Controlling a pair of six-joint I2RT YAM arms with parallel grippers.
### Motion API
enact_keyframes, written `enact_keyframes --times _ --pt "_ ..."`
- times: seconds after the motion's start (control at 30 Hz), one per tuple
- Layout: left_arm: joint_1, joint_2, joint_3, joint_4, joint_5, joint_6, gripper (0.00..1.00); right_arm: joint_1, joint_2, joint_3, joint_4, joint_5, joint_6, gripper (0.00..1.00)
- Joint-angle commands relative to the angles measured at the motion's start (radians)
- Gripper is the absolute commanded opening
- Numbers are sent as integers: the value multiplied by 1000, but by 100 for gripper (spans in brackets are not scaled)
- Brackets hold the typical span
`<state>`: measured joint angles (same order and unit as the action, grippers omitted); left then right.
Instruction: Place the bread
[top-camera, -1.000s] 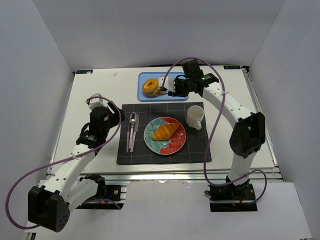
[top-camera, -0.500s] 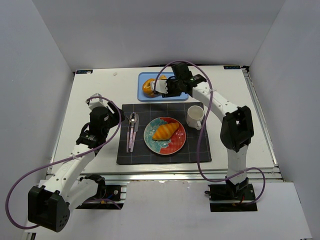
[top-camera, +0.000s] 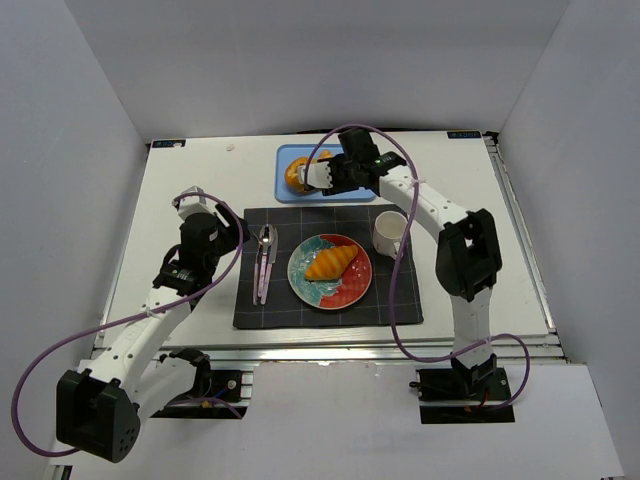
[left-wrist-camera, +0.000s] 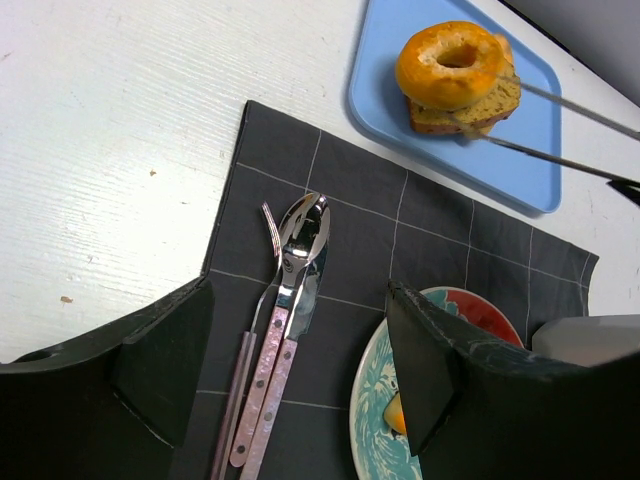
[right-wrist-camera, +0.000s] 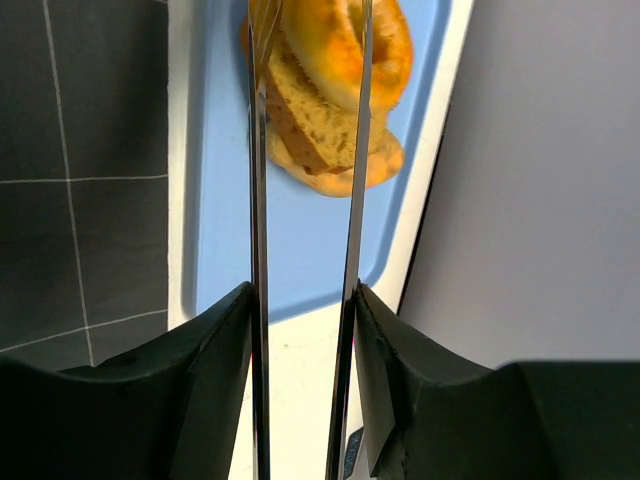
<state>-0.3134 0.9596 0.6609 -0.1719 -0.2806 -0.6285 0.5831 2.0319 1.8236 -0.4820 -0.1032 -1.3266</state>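
My right pincer (right-wrist-camera: 305, 150) holds metal tongs at the bread slice (right-wrist-camera: 312, 125), its long axis across my blades; my left pincer (left-wrist-camera: 300, 390) stands apart.

Overhead view covers the whole table; both close, downward-facing wrist views share the blue tray (top-camera: 300, 188) (left-wrist-camera: 520, 150) (right-wrist-camera: 300, 240).

No text, label, brand, number or sign is legible in any view.
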Motion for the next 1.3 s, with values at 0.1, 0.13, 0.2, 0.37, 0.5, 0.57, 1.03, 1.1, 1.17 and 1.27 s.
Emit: enact_keyframes --times 0.1,0.13,0.2,0.37,0.5,0.57,1.03,1.1,1.17,1.27 --pt "-3 -7 9 20 -12 6 79 12 50 54 25 48 -51 49" --pt "-3 -7 11 20 -12 6 80 15 57 54 28 53 -52 49" --pt "-3 -7 9 20 -12 6 79 17 65 55 42 74 -54 49" --pt "-3 -9 5 22 -12 3 80 20 62 48 88 89 -49 49" --pt "-3 -12 2 23 -14 3 80 21 36 14 123 83 -56 49" --pt "-3 -12 3 25 -17 3 80 21 28 5 134 88 -57 49" --pt "-3 -4 5 28 -15 3 80 20 65 54 86 132 -54 30" --pt "-3 -2 8 28 -15 4 80 21 47 54 76 114 -42 20" --pt "-1 -2 9 26 -19 4 80 20 27 49 65 70 -31 17" --pt "-3 -5 17 22 -22 4 80 21 -36 43 49 2 13 13"
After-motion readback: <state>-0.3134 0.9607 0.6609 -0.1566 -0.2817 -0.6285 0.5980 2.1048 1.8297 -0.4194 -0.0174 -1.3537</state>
